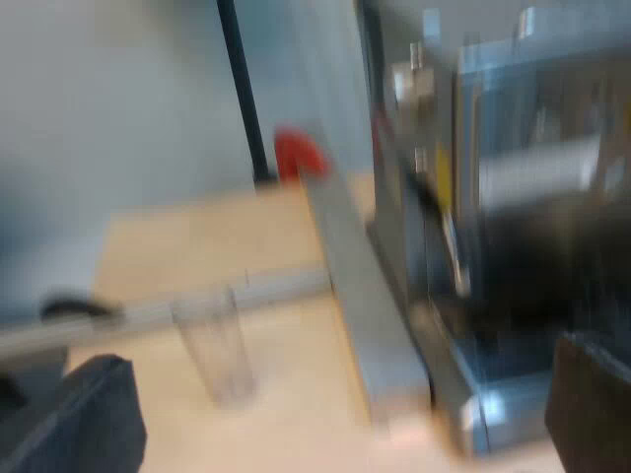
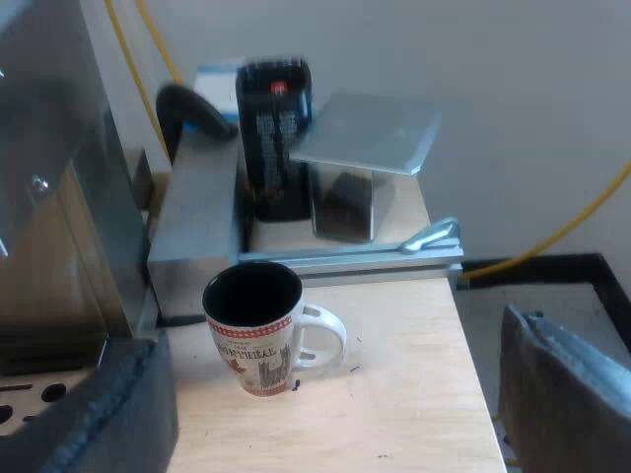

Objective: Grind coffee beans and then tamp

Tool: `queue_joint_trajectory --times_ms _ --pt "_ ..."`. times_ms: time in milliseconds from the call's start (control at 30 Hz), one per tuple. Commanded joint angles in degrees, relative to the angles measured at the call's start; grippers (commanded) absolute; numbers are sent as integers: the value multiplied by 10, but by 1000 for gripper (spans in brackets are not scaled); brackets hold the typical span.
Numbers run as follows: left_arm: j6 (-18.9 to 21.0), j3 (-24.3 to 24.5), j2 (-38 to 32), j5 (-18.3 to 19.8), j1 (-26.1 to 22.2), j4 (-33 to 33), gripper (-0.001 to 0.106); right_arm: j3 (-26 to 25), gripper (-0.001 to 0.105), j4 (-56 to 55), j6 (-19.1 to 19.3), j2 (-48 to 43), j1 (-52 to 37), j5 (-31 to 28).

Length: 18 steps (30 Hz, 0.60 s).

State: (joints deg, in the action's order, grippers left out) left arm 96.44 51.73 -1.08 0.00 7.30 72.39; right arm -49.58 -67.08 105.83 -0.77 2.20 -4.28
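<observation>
In the left wrist view the espresso machine (image 1: 513,227) stands close by on a wooden table (image 1: 197,246), smeared by motion. A clear measuring glass (image 1: 222,345) stands upright on the wood beside a grey metal rail (image 1: 355,286). A red rounded shape (image 1: 296,153) shows beyond the rail's far end; I cannot tell what it belongs to. My left gripper (image 1: 335,434) is open and holds nothing. In the right wrist view a white mug (image 2: 261,335) with a red pattern and dark inside stands upright by the machine's steel side (image 2: 49,197). My right gripper (image 2: 340,414) is open above the table near the mug.
Beyond the mug lies a grey metal frame (image 2: 345,258) with a black ribbed block (image 2: 274,138) bearing a red spot, and a tilted metal plate (image 2: 365,133). The table's edge (image 2: 473,374) drops to the floor close to the mug. A black post (image 1: 242,89) rises behind the table.
</observation>
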Motion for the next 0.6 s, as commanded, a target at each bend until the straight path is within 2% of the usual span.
queue_joint_trajectory --times_ms 33,133,233,467,600 --pt "6 -5 -81 0 0 62 84 -5 70 -38 9 -19 0 -17" --pt "6 -3 -75 0 -2 103 84 -1 70 -46 9 -19 1 -21" --pt "6 -17 -77 0 -2 91 84 7 70 -35 9 -23 1 -19" --pt "14 -67 -77 10 -2 -50 84 48 70 40 9 -22 1 -18" --pt "29 -118 -76 58 -2 -111 84 92 70 65 9 -22 1 -18"
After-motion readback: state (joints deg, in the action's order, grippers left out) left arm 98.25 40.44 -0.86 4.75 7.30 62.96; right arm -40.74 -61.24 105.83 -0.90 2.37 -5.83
